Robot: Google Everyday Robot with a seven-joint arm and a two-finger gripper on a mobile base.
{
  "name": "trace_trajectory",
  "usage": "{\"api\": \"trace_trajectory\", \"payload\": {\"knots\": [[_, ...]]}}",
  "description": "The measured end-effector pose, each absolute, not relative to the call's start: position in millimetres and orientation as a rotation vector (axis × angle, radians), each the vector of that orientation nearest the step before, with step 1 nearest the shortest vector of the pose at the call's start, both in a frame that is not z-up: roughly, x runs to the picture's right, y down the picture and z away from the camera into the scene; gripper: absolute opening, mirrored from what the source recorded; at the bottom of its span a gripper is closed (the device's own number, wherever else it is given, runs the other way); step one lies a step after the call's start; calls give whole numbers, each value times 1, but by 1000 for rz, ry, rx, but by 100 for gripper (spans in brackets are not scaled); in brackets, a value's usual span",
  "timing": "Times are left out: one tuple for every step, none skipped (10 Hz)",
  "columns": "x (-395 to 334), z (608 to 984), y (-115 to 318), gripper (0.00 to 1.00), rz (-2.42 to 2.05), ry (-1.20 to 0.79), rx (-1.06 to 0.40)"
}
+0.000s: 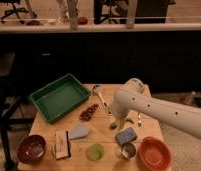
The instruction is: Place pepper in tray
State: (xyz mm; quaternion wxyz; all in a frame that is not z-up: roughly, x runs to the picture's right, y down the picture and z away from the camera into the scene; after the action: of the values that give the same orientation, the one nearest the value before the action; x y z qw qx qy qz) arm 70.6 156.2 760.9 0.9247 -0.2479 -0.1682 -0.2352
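The pepper [114,125] is a small dark-green curved piece lying on the wooden table, right of centre, partly hidden by my arm. My gripper [120,120] hangs at the end of the white arm that reaches in from the right. It sits directly over the pepper and looks open, with nothing lifted. The tray [42,93] is a large green rectangular container at the table's back left, well to the left of the gripper, and nothing lies in it.
A metal spoon [99,92] and a dark red cluster [89,112] lie between tray and gripper. Along the front stand a dark red bowl [31,148], a packet [61,144], a pale green cup [96,151], a blue sponge [126,135], a metal cup [128,150] and an orange bowl [155,152].
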Motion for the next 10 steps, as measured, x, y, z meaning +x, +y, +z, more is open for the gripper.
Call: {"api": "trace_trajectory", "payload": {"knots": [[65,770,158,80,-501,-357,-510],[61,776,159,80,-510,-365,-515],[55,786,160,80,-529,-374,-522],[49,793,160,80,-546,-384,-528],[44,799,160,80,-558,-394,-532],[43,806,161,80,-570,-402,-537],[46,817,164,80,-580,-416,-546],[51,825,167,80,-583,-428,-554],[59,831,171,80,-582,-437,-562],[72,838,174,80,-578,-446,-571]]}}
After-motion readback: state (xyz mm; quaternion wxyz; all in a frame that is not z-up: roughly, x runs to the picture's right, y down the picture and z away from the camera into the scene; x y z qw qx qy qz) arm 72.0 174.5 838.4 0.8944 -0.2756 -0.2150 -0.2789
